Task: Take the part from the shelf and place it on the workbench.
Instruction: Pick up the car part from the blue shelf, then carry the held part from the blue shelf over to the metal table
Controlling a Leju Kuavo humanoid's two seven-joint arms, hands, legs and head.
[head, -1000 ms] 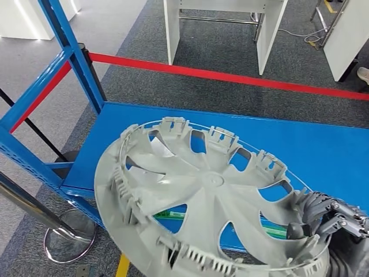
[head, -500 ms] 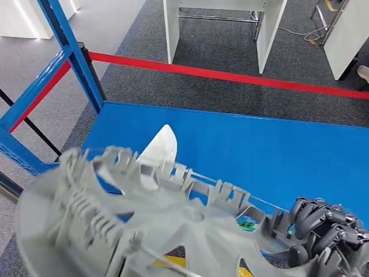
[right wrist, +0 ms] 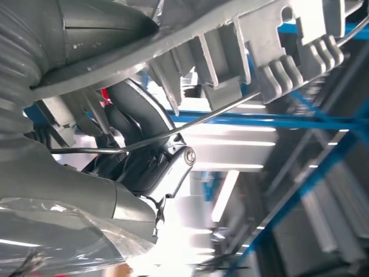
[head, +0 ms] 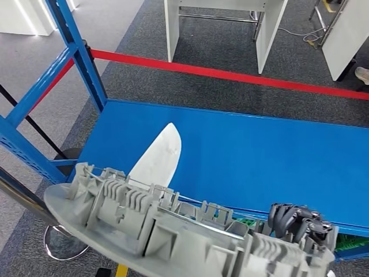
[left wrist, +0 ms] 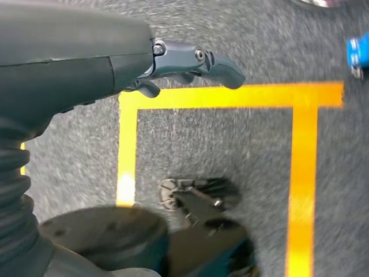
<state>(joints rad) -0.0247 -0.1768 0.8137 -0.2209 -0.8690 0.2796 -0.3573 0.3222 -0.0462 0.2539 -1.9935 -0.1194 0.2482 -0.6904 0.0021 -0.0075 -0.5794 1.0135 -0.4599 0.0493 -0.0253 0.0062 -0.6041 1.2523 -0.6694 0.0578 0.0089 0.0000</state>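
Observation:
A grey plastic wheel cover (head: 174,236) hangs edge-on across the bottom of the head view, off the blue shelf (head: 261,156) and in front of it. My right hand (head: 298,222) grips its rim at the lower right, dark fingers curled over the edge. The right wrist view shows the cover's ribbed clips and wire ring (right wrist: 244,52) close up, with my right hand (right wrist: 143,150) wrapped around the rim. My left hand (left wrist: 191,60) hangs over the floor, fingers straight and holding nothing.
A white curved part (head: 158,154) lies on the shelf's left half. Blue shelf uprights (head: 81,55) stand at the left, a red barrier tape (head: 244,76) runs behind, and white table legs (head: 217,29) stand beyond. Yellow floor lines (left wrist: 300,150) mark the grey carpet.
The wheel cover has been drawn off the shelf and tipped from nearly face-up to edge-on, lower in the view. The white part on the shelf has come into sight.

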